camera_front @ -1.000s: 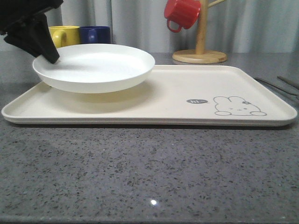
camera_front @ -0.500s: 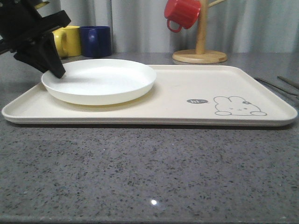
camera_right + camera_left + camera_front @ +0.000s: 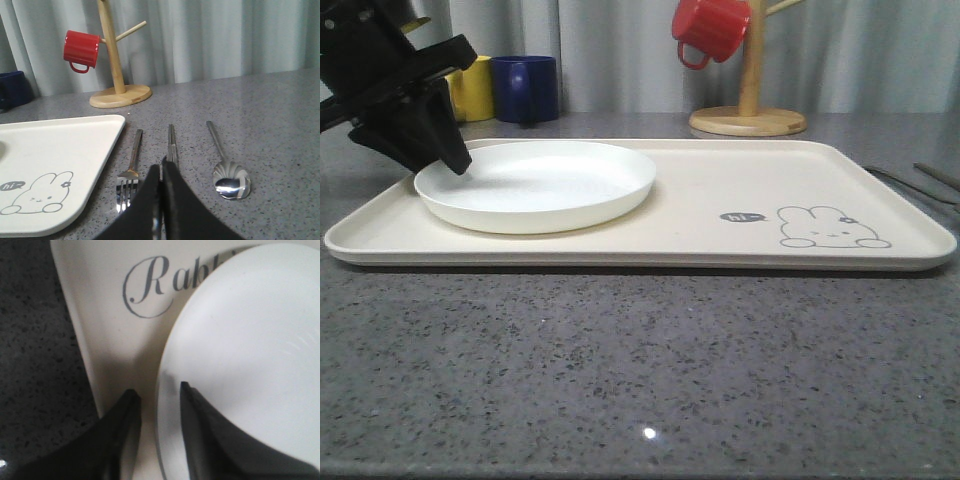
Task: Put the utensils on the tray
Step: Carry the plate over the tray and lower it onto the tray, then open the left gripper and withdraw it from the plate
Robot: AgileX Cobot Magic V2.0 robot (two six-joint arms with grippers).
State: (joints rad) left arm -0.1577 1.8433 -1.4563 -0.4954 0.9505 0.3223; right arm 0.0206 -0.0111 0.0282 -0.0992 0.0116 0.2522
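The white plate (image 3: 540,185) lies flat on the left part of the cream tray (image 3: 720,200). My left gripper (image 3: 455,160) is at the plate's left rim. In the left wrist view its fingers (image 3: 125,410) straddle the plate (image 3: 250,340) rim with a gap on each side, open, above the tray (image 3: 100,315). To the right of the tray (image 3: 60,145), the fork (image 3: 131,170), knife (image 3: 171,142) and spoon (image 3: 230,182) lie side by side on the counter. My right gripper (image 3: 161,167) is shut above the near end of the knife.
A wooden mug stand (image 3: 748,120) with a red mug (image 3: 710,28) stands behind the tray. A yellow mug (image 3: 475,88) and a blue mug (image 3: 525,88) sit at the back left. Grey speckled counter stretches in front of the tray.
The left gripper has lowered the plate from above the tray down onto it. The jaws now stand apart around the rim.
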